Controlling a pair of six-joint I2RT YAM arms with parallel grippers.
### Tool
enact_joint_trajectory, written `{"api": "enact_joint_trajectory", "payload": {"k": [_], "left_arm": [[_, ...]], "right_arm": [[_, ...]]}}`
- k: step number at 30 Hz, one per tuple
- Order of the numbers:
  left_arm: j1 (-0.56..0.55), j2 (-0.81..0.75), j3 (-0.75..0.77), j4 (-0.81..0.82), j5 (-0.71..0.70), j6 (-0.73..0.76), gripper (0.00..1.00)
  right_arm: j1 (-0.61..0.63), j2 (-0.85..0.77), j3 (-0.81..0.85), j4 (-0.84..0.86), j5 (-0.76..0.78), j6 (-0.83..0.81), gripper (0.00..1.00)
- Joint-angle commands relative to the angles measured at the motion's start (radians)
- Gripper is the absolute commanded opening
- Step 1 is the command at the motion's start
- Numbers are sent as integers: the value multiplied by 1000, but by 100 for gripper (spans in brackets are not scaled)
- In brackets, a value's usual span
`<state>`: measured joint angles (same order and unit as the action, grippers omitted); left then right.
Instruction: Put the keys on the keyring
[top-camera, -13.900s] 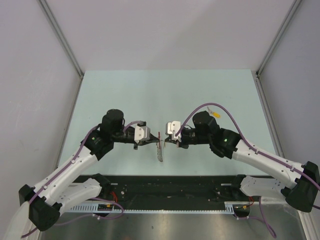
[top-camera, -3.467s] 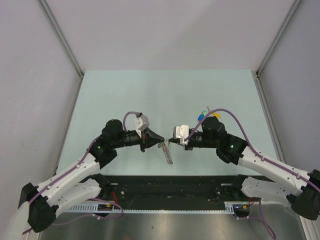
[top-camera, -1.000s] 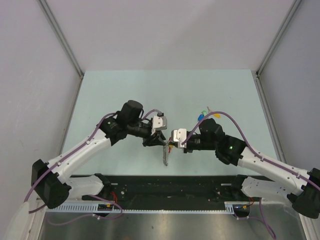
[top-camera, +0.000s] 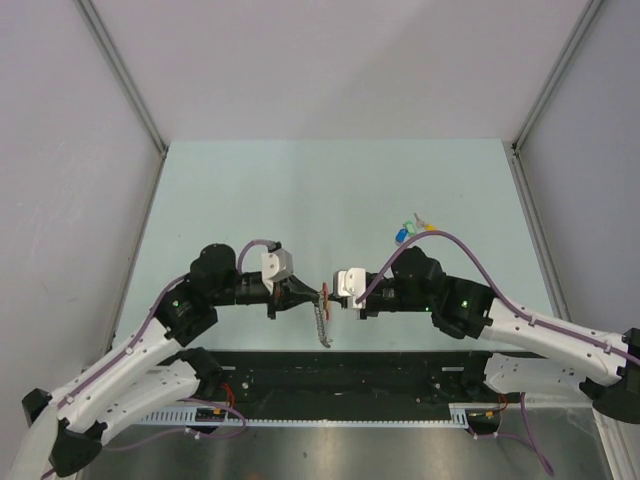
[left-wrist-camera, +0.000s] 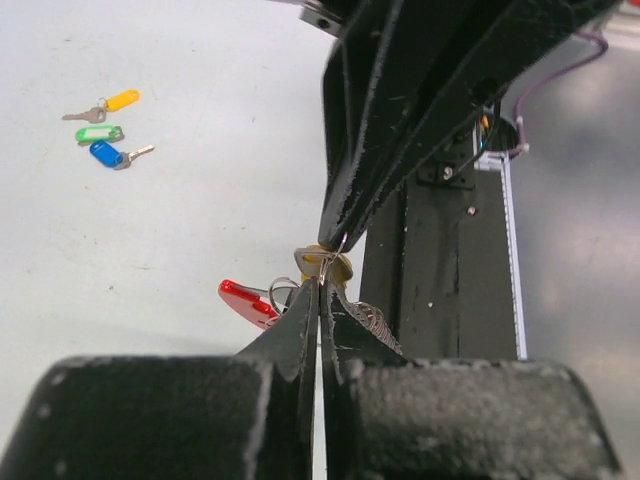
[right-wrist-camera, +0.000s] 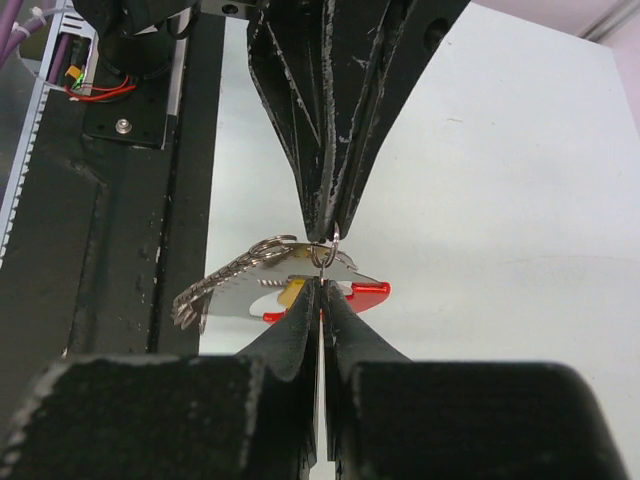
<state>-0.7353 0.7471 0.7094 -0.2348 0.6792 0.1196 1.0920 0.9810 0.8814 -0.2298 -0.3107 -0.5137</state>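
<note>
**Now tip to tip: both claws clenched at the keyring**

Low in the middle of the overhead frame, the left gripper and the right gripper point at each other, tips almost touching. The keyring hangs between them. Its red loop shows as a small red fleck at the meeting point, and its grey chain droops straight down the frame from there.

Both claws are clenched. In the left wrist view the left fingers rise from the bottom edge pressed together, with only a hairline slit between them. They end right under a thin wire ring and a yellow key head. The right claw's dark fingers come down from the top of that frame to the same ring. The red loop sits just left of the tips and the chain just right of them.

The right wrist view mirrors this, with its own fingers closed at bottom centre. There the red piece is on the right, and the chain and a flat silvery piece are on the left. Which strand of the bunch each claw nips is too small to tell.

Three more keys lie on the pale table, close together in the upper left of the left wrist view: a yellow key, a green key and a blue key. They are well apart from both grippers.
</note>
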Motion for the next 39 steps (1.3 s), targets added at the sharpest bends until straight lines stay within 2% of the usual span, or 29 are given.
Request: {"api": "enact_joint_trajectory", "payload": {"k": [1, 4, 9, 16, 20, 26, 29, 33, 34, 36, 37, 39], "left_arm": [[13, -90, -59, 205, -124, -193, 0], [11, -114, -137, 370, -171, -299, 0], [7, -129, -244, 514, -239, -415, 0], [-19, -196, -387, 753, -360, -563, 0], [-71, -201, -455, 889, -492, -633, 0], [-177, -164, -504, 1043, -670, -675, 0], [-211, -131, -518, 1106, -710, -696, 0], [-213, -115, -493, 1050, -689, -680, 0], [-213, -121, -476, 1013, -688, -657, 11], [-213, -155, -453, 935, -691, -631, 25], [-213, -170, -432, 842, -704, -595, 36], [-211, -227, -407, 749, -722, -555, 42]], "right_arm": [[43, 2, 30, -60, 82, 34, 0], [84, 28, 25, -11, 125, 49, 0], [135, 31, -18, 124, 234, 64, 0], [137, 28, -36, 181, 291, 63, 0], [140, 65, -38, 199, 311, 60, 0], [144, 82, -39, 218, 363, 40, 0], [144, 81, -38, 215, 378, 31, 0], [144, 64, -39, 202, 401, 8, 0], [146, 56, -38, 201, 406, 0, 0], [141, 38, -38, 187, 413, -15, 0], [140, 30, -36, 179, 410, -28, 0], [131, 18, -33, 159, 398, -37, 0]]}}
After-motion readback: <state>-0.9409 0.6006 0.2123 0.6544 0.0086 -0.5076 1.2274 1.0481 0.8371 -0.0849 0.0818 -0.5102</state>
